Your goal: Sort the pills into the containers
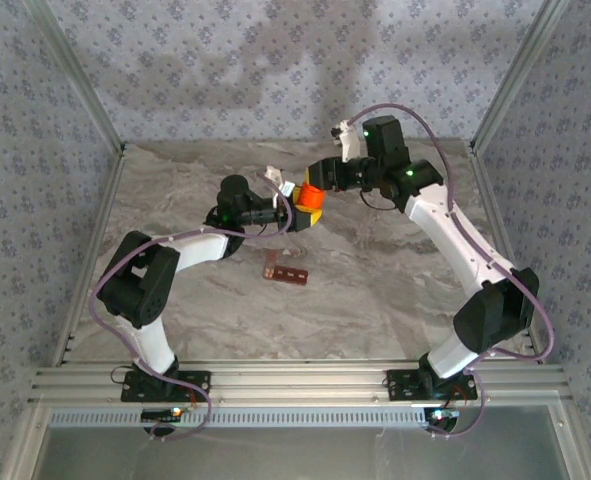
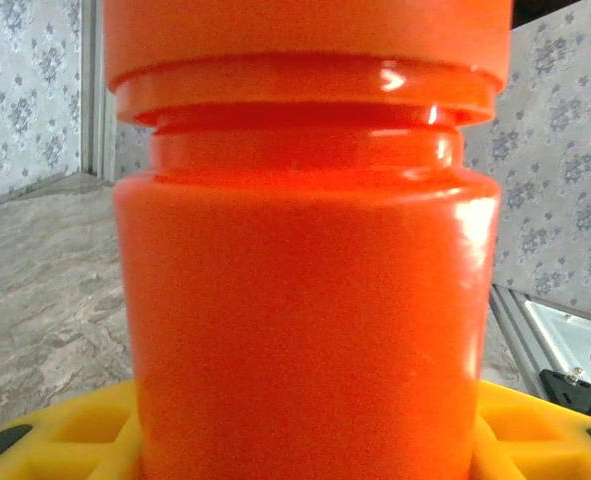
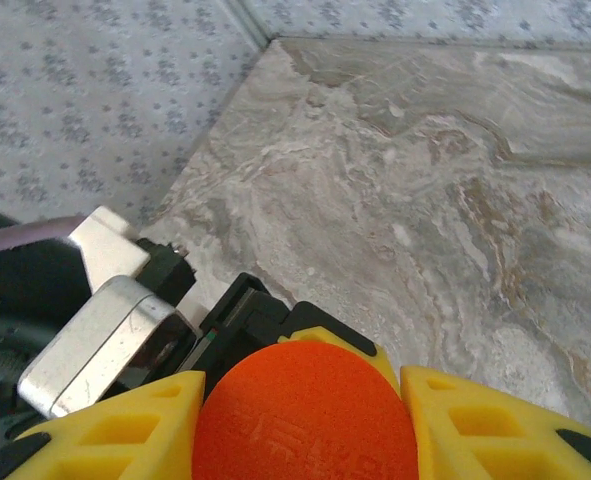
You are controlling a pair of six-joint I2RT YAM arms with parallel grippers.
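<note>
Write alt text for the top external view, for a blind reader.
Both arms meet over the far middle of the grey marble-patterned table, the left gripper and right gripper both closed on an orange cylindrical plastic bottle. A small dark red-brown rectangular container strip lies on the table nearer the bases.

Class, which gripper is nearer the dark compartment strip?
Left. The left gripper holds the orange bottle just beyond the strip; the right gripper grips its cap farther back.
</note>
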